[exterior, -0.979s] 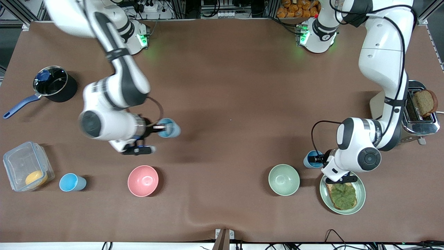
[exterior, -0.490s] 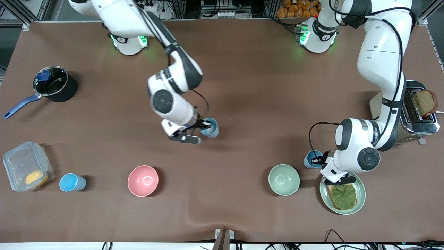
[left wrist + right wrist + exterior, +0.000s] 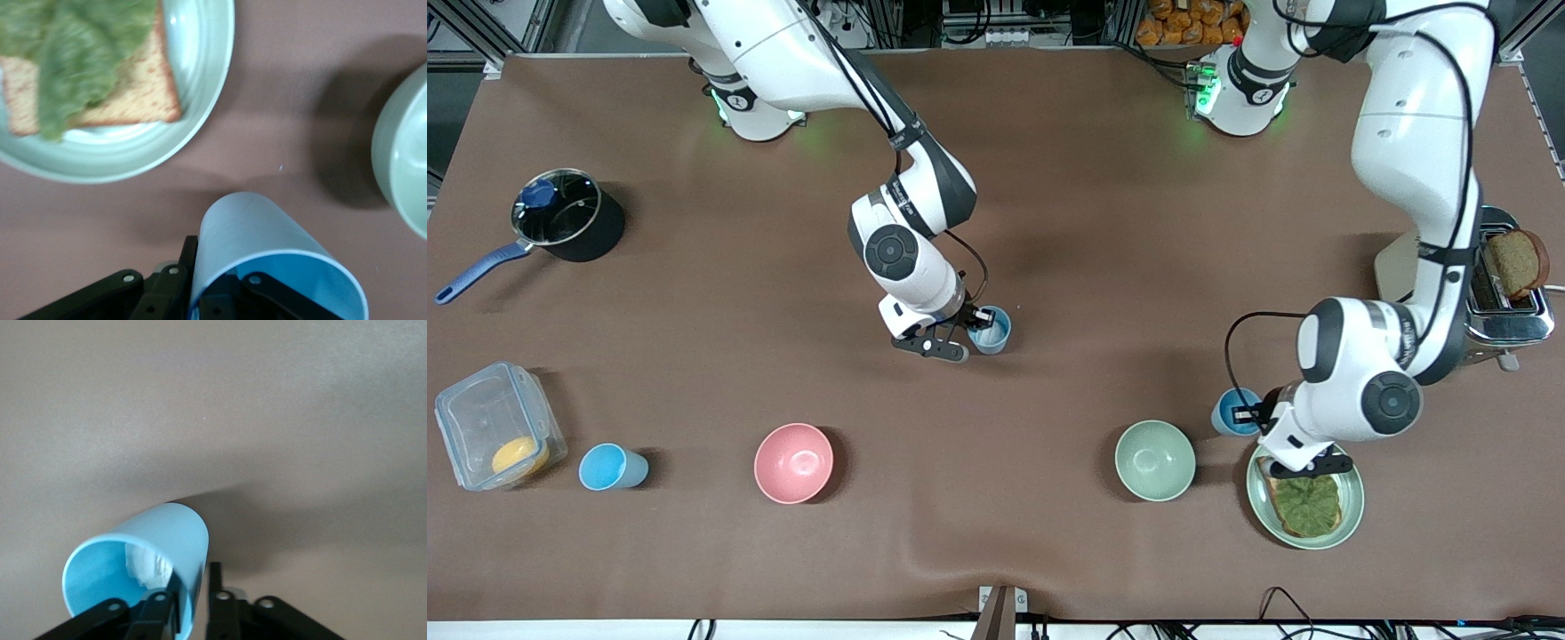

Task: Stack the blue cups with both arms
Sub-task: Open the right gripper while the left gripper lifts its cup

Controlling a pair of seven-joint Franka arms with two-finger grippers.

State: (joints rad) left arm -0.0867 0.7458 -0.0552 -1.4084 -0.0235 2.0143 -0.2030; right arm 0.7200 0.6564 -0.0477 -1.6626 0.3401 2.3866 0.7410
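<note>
The right hand [image 3: 976, 331] hangs over the middle of the brown worktop [image 3: 1049, 222], its fingers opening to let go of the rim of a blue cup [image 3: 991, 330], one finger inside and one outside. In the right wrist view that cup [image 3: 143, 570] shows tilted, mouth toward the camera, with bare worktop under it.

The left hand [image 3: 1249, 414] is down low toward the left arm's end of the worktop, clamped on the wall of a second blue cup [image 3: 1232, 412]. This cup sits between the pale-green bowl [image 3: 1155, 460] and the green plate [image 3: 1307, 494], a little farther from the front camera than both. In the left wrist view the cup [image 3: 267, 257] fills the foreground, the plate with its toast and lettuce [image 3: 80, 67] just beside it.

A third blue cup [image 3: 611, 467] stands alone and upright near the right arm's end, between the clear plastic box [image 3: 496, 425] and the pink bowl [image 3: 793, 462]. The black pot [image 3: 567, 216] sits farther from the camera on that same end. A toaster [image 3: 1498, 284] holding a slice of bread stands at the left arm's end.
</note>
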